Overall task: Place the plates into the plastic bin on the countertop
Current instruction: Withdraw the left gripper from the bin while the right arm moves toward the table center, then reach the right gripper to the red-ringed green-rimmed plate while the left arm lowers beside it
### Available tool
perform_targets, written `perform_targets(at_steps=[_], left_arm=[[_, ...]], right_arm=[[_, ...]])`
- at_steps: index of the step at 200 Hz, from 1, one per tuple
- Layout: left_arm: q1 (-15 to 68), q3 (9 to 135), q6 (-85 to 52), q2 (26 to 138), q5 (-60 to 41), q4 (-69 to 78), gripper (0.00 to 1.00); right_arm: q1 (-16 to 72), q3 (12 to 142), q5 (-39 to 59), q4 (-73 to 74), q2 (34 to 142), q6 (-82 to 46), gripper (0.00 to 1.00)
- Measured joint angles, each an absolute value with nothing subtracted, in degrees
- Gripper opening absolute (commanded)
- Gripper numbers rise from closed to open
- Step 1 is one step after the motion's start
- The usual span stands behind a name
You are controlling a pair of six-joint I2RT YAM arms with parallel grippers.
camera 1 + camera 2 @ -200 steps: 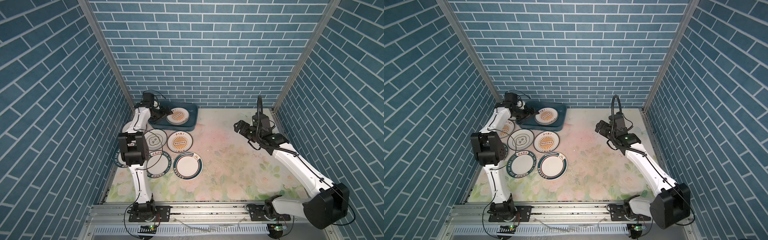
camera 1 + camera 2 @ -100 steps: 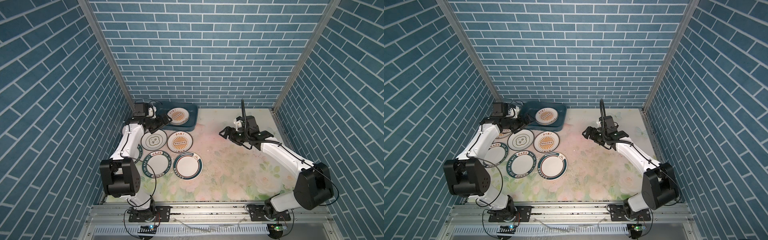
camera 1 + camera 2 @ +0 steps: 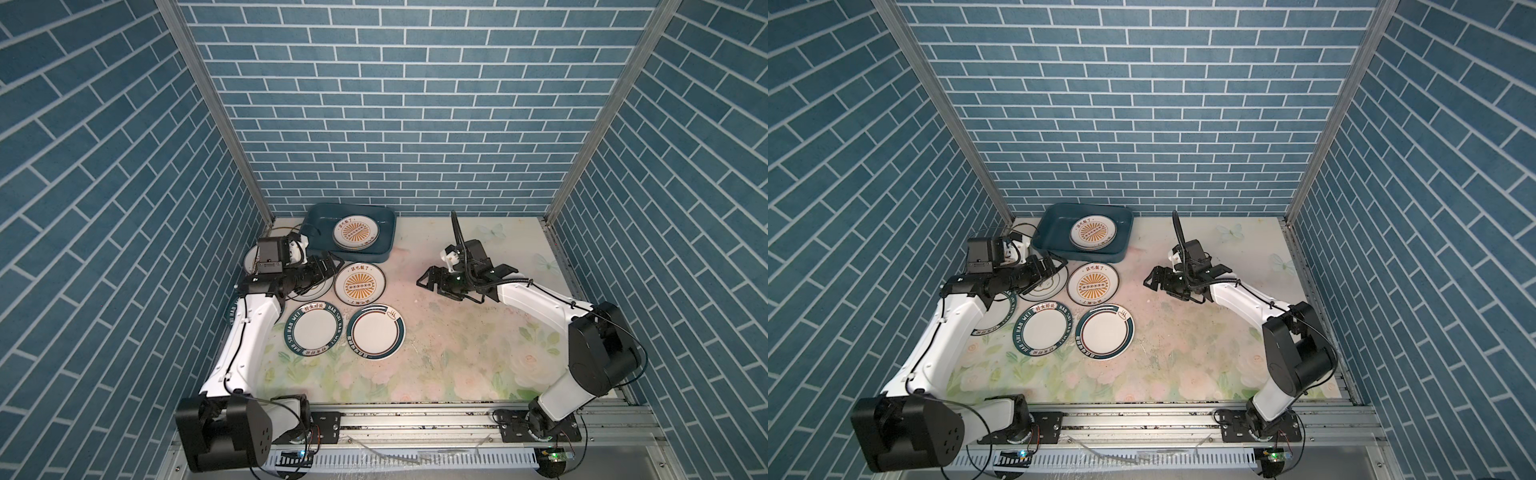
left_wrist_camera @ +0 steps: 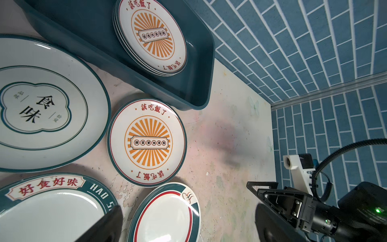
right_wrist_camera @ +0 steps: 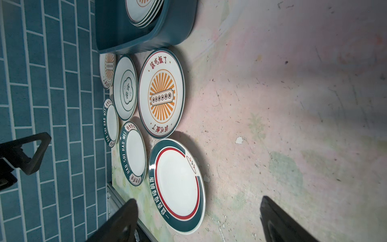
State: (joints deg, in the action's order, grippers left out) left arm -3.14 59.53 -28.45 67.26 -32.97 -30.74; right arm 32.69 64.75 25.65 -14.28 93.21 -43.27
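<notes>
- My left gripper (image 3: 328, 268) hung spread and empty just in front of the plastic bin (image 3: 322, 218), right beside the loose sunburst plate (image 3: 359, 283).
- The right gripper (image 3: 428, 280), also spread, stood farther from that plate, so I judged the left arm nearer.
- A plate stack (image 3: 356, 232) lay inside the bin.

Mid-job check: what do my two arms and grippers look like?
White link shells, black joint housings and black cables on left arm and right arm. Black left gripper and right gripper, hollow triangular fingers. Green light behind right gripper.

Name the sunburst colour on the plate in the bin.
Orange; the plate shows best in the left wrist view.
</notes>
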Motion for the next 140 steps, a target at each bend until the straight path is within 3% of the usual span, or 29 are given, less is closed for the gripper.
perform_targets(at_steps=[140], left_arm=[[-3.0,56.0,-32.0,60.0,-27.3,-27.5,1.00]], right_arm=[[32.7,64.2,25.4,-11.8,93.7,-44.9,0.90]])
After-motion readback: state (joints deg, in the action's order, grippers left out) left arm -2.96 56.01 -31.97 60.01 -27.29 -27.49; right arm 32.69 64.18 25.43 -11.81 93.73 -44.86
